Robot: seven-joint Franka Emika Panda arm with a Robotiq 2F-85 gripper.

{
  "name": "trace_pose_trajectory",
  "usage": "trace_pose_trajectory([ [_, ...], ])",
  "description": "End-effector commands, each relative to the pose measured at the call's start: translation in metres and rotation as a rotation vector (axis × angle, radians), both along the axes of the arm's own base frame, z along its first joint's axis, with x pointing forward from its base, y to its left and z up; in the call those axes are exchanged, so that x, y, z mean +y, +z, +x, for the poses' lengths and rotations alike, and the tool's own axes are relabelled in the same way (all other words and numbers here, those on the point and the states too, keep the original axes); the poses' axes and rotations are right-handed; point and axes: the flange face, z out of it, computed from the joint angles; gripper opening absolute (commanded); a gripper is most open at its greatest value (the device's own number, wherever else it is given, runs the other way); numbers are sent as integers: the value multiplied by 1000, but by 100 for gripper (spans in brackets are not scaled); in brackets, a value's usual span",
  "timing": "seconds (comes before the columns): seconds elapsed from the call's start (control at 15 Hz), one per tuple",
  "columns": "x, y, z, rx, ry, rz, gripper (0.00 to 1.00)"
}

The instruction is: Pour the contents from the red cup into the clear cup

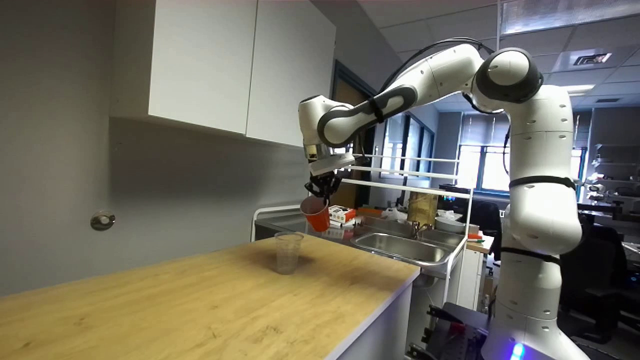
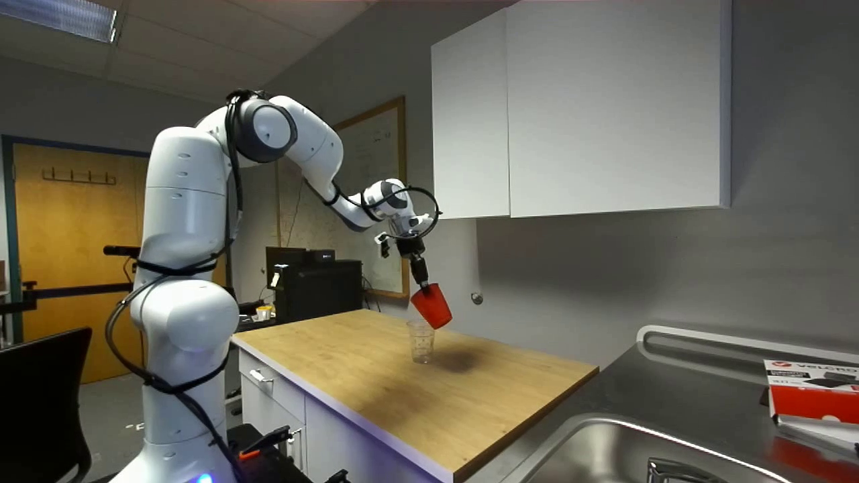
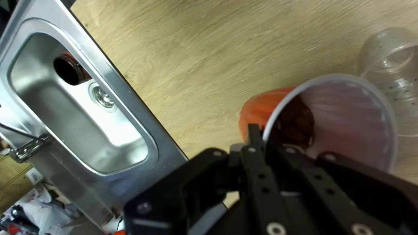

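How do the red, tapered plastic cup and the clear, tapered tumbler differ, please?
The red plastic cup is tilted, gripped by the tool above the wooden counter; the clear tumbler stands upright on it. The cup is red outside; the tumbler is colourless, transparent. Both taper, with open tops.

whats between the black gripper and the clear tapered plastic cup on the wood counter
In both exterior views, the tilted red plastic cup hangs between them, held by the gripper.

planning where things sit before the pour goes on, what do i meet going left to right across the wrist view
Faucet, orange-brown hollow object in the sink, drain, tilted red cup, clear cup, which the picture's right edge cuts off.
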Motion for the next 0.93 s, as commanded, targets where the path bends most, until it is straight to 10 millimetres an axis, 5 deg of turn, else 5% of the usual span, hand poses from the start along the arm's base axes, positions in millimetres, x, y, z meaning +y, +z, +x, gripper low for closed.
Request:
trace_pose_trajectory([
  [0.0, 23, -7, 24, 6, -20, -119, 4],
  [0.87, 88, -40, 52, -9, -24, -487, 4],
])
